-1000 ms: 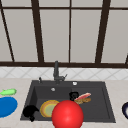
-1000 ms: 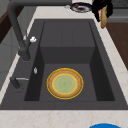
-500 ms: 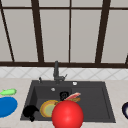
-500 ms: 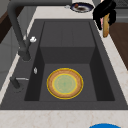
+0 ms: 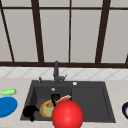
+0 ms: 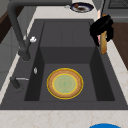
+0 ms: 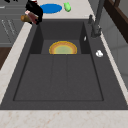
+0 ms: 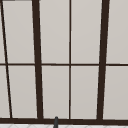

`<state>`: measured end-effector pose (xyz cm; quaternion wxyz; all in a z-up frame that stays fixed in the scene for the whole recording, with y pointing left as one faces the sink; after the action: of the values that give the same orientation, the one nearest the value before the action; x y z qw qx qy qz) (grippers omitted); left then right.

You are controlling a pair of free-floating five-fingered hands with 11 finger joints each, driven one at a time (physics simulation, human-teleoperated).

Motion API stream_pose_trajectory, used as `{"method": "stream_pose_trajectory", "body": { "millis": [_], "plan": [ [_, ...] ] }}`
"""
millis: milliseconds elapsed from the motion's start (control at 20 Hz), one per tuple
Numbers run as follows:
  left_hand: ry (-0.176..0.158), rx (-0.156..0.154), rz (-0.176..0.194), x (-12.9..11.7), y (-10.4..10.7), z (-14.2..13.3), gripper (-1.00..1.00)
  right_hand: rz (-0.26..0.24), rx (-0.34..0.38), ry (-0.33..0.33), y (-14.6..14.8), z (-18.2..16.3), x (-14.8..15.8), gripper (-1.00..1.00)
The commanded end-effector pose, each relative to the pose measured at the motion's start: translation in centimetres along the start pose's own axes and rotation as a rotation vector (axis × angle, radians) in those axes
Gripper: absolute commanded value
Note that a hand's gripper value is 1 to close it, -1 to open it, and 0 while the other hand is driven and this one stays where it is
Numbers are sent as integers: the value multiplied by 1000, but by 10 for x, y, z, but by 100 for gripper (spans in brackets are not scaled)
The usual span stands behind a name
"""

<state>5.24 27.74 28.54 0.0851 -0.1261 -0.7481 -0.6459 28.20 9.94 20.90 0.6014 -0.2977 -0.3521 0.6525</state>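
Item 1: my right hand (image 5: 55,97). It is in the air over the front rim of the sink (image 6: 67,32), near where the basin meets the drainboard. My fingers (image 6: 96,30) are curled round item 2.

Item 2: a sausage-like stick (image 6: 103,43), tan with a reddish side. It is held in my right hand and hangs end down in the left side view. It is clear of the worktop (image 7: 15,57) and the basin.

Item 3: my left hand (image 5: 30,112). It is at the front left corner of the sink. I cannot tell how its fingers are set.

Item 4: a yellow-rimmed plate (image 6: 65,83) with a green centre, lying flat on the basin floor.

Item 5: a red ball (image 5: 67,115), low in the front view, in front of the sink's front rim.

Item 6: a faucet (image 5: 56,71) behind the basin.

Item 7: a blue plate (image 5: 6,106) on the worktop left of the sink, with a green item (image 5: 8,92) just behind it.

Item 8: a dark dish (image 6: 81,7) on the worktop beyond the drainboard.
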Motion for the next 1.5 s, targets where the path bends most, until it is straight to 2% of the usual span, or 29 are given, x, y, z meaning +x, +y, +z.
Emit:
{"method": "stream_pose_trajectory", "body": {
  "millis": [0,250,600,850,1050,1250,1350,1450],
  "plan": [
    [0,0,0,0,0,0,0,-45,24,-46,11,-25,18,100],
    [0,0,0,0,0,0,0,-81,34,-81,20,-67,40,100],
    [0,0,0,0,0,0,0,-124,63,-240,28,-121,44,100],
    [0,0,0,0,0,0,0,-138,57,-318,34,-161,48,100],
    [0,0,0,0,0,0,0,-154,61,-362,38,-196,50,100],
    [0,0,0,0,0,0,0,-170,95,-368,47,-221,50,100],
    [0,0,0,0,0,0,0,-172,74,-378,56,-236,48,100],
    [0,0,0,0,0,0,0,-205,31,-393,67,-243,41,100]
  ]
}}
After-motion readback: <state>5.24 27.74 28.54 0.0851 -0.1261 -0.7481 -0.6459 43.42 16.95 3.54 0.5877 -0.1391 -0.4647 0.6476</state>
